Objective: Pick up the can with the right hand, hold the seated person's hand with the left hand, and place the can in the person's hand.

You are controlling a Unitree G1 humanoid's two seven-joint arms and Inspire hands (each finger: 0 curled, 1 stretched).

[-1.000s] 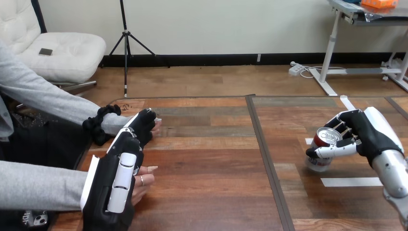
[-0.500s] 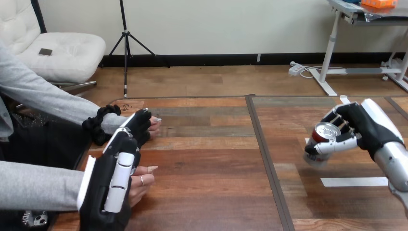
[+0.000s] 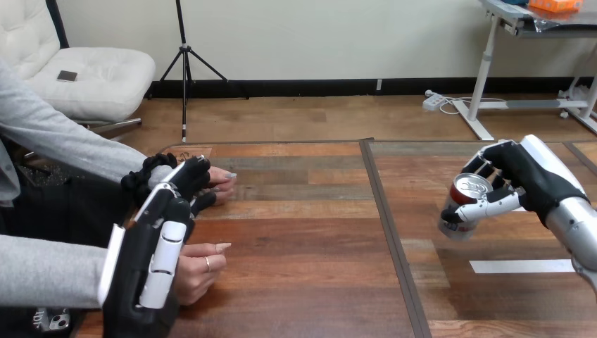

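Observation:
A red and silver can [image 3: 463, 208] hangs tilted above the right half of the wooden table [image 3: 303, 232], top rim toward me. My right hand [image 3: 526, 180] is shut on it, fingers behind it and thumb across its front. At the left, my left hand [image 3: 163, 243] reaches forward over the wrist of the person's farther hand [image 3: 221, 182], which rests on the table with fingertips pointing right. The hand overlaps that wrist, and I cannot tell whether it grips. The person's nearer hand [image 3: 201, 266] lies just right of my left hand.
A dark seam [image 3: 388, 225] runs front to back through the table's middle. A white tape strip [image 3: 521, 266] lies on the table below the can. The person's grey sleeves [image 3: 49, 274] come in from the left edge.
My right hand has lifted the can off the table and carried it up and slightly left. My left hand has shifted a little to the left over the person's wrist.

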